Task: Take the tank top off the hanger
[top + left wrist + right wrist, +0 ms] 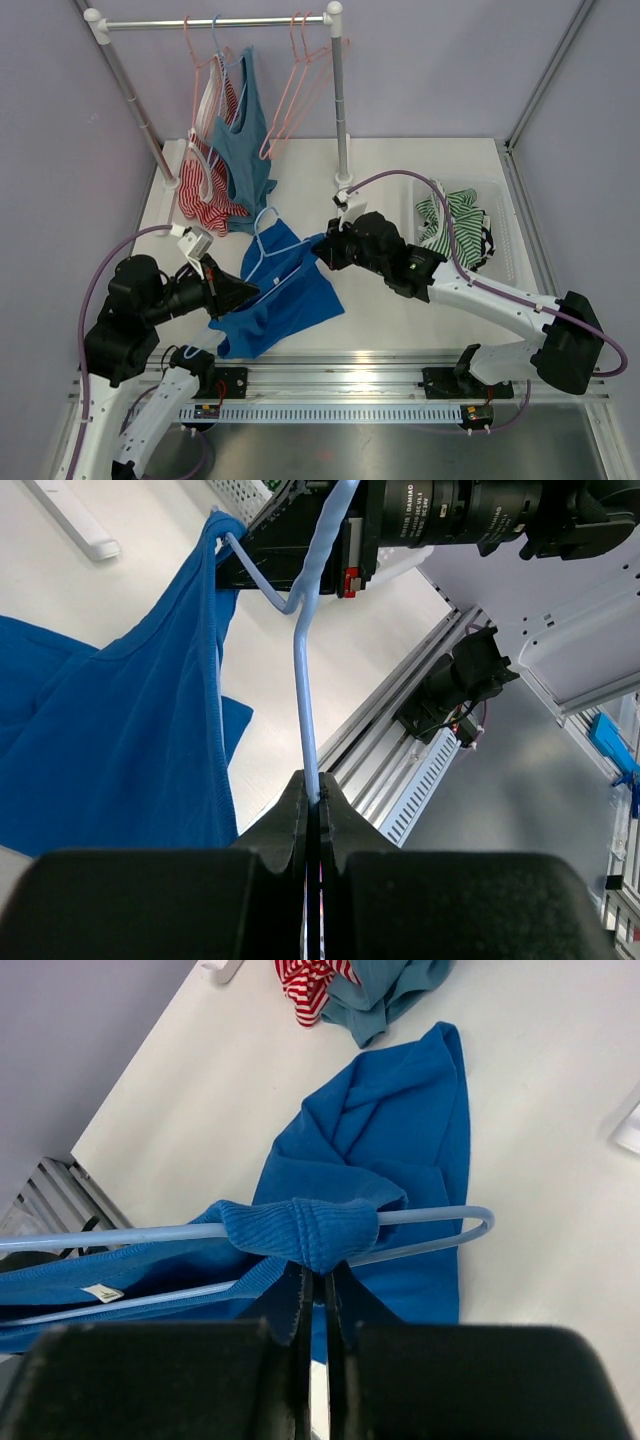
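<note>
A bright blue tank top point(275, 290) lies on the white table, still threaded on a light blue wire hanger point(262, 232). My left gripper point(250, 292) is shut on the hanger's wire point(305, 710) at the garment's left side. My right gripper point(322, 250) is shut on the tank top's ribbed shoulder strap point(305, 1230), which wraps over the hanger's arm point(430, 1218) near its rounded end. The tank top's body point(390, 1130) spreads on the table beyond the strap. The two grippers face each other across the garment.
A garment rail point(215, 20) at the back holds pink hangers point(290, 90), a teal top point(240, 140) and a red striped top point(205, 195). A clear bin point(490, 235) with green and striped clothes point(455, 225) stands at the right. A metal rail point(350, 385) runs along the near edge.
</note>
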